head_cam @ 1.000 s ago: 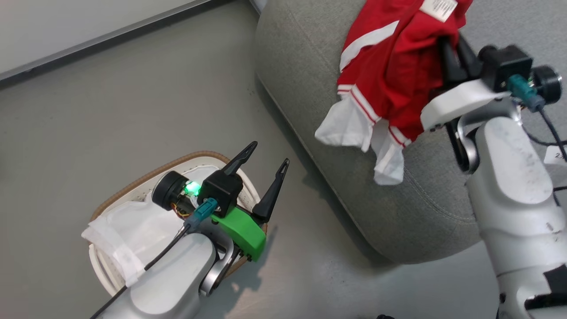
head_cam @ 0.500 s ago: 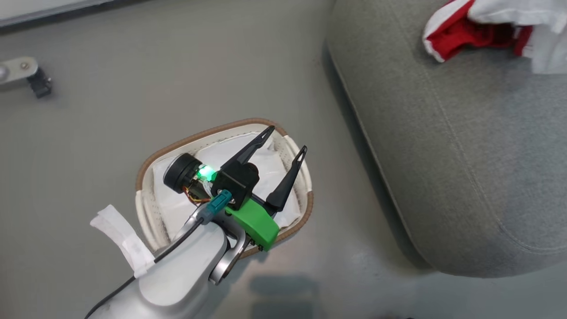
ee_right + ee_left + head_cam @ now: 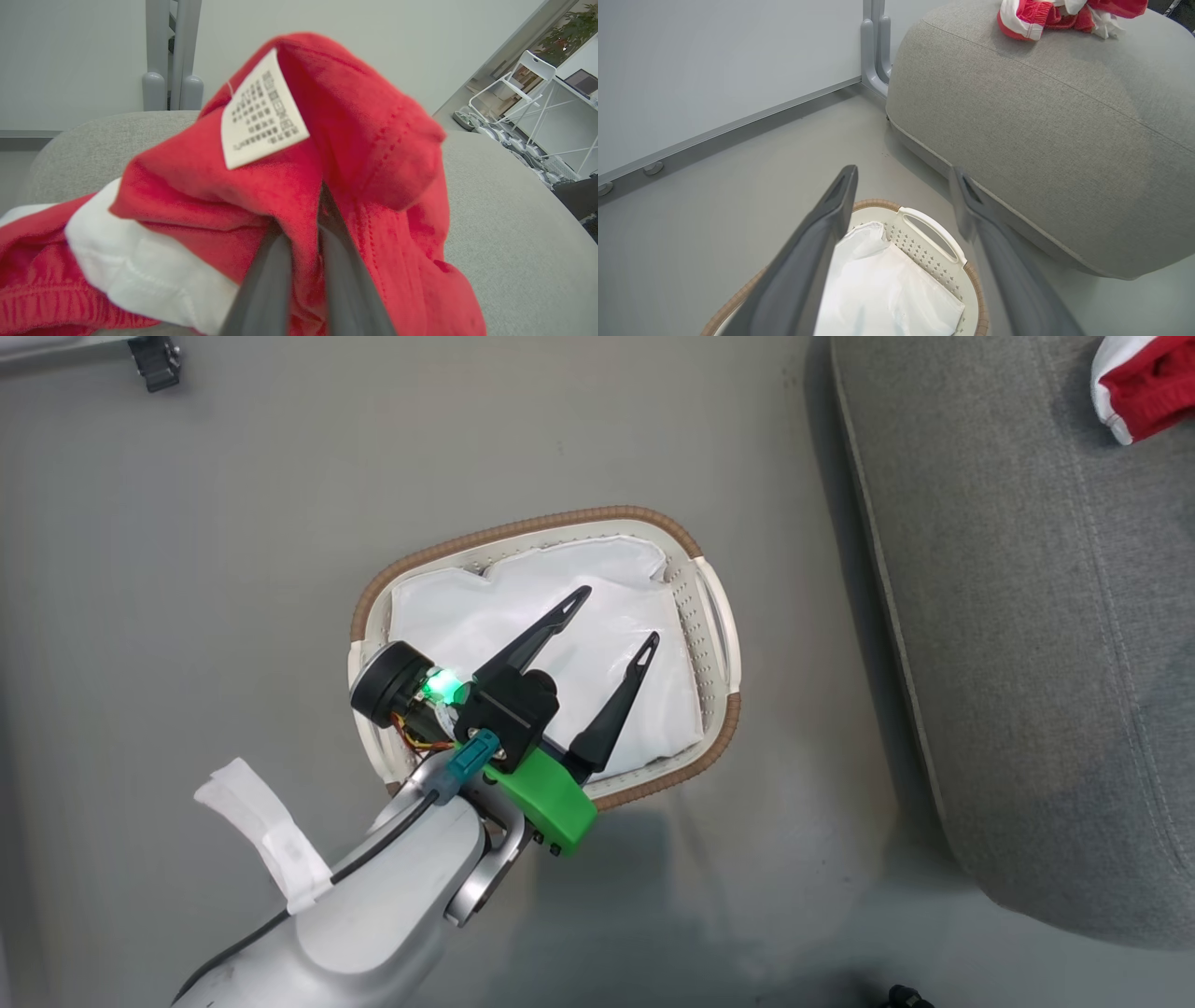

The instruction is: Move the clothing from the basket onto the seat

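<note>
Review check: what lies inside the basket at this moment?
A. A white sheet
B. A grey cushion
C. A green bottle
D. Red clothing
A: a white sheet covers the inside of the basket, while the red clothing is up on the seat.

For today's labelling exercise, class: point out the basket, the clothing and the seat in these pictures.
basket point(image 3: 560, 518), head view, on its brown woven rim.
clothing point(image 3: 373, 140), right wrist view, on a red fabric fold.
seat point(image 3: 1041, 140), left wrist view, on its grey upholstered side.
</note>
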Controlling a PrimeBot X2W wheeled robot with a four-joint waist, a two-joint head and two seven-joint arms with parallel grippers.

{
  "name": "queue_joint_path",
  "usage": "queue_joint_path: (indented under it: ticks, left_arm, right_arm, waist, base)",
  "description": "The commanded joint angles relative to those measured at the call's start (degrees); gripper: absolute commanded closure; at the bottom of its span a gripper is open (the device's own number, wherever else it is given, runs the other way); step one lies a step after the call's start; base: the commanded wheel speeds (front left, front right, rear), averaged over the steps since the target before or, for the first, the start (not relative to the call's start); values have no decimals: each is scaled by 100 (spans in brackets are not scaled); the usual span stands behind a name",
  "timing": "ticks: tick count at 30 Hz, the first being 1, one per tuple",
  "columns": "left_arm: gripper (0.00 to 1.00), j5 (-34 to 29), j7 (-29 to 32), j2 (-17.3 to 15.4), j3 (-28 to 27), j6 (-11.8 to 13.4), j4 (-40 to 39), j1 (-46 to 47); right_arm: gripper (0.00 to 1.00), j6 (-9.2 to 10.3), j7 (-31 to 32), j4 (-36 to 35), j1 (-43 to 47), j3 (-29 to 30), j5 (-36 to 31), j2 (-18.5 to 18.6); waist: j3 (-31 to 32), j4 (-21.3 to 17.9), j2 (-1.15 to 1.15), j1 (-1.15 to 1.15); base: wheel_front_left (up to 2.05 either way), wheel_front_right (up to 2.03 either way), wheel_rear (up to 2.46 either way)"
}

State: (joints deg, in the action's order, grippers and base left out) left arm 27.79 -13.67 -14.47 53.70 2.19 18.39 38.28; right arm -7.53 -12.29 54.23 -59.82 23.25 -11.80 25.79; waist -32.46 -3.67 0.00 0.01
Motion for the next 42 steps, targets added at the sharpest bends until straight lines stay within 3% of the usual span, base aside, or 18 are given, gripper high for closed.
queue_joint_path:
  ticks: [1, 12, 19, 26, 32, 42]
  left_arm:
    - [0, -6, -17, -46, -9, 46, -18, -13]
    - [0, 107, -57, -93, -79, 157, 3, -179]
    - [0, 233, -110, -86, -220, 202, 15, -300]
    - [0, 310, -158, -58, -499, 238, 46, -569]
    - [0, 251, -153, 85, -1170, 352, -185, -1000]
    - [0, -145, -148, 300, -2409, 398, -442, -1971]
  right_arm:
    - [0, 8, -80, 13, 31, 70, -91, -46]
    - [0, 8, -289, -256, 376, 22, -345, -575]
    - [0, 8, -296, -897, 1032, -486, -116, -952]
    - [0, 8, -297, -1368, 1474, -1092, 228, -1098]
    - [0, 8, -297, -1869, 1770, -1268, 584, -1259]
    - [0, 8, -298, -2799, 2676, -1559, 748, -1882]
  waist:
    - [-54, 30, 0, -1]
    - [209, -377, 0, -1]
    - [568, -590, 0, -1]
    - [1016, -661, 0, -1]
    - [1461, -525, 0, -1]
    - [2044, -107, 0, -1]
  base:
    - [0, 0, 0]
    - [0, 0, 0]
    - [0, 0, 0]
    - [0, 0, 0]
    - [0, 0, 0]
    - [0, 0, 0]
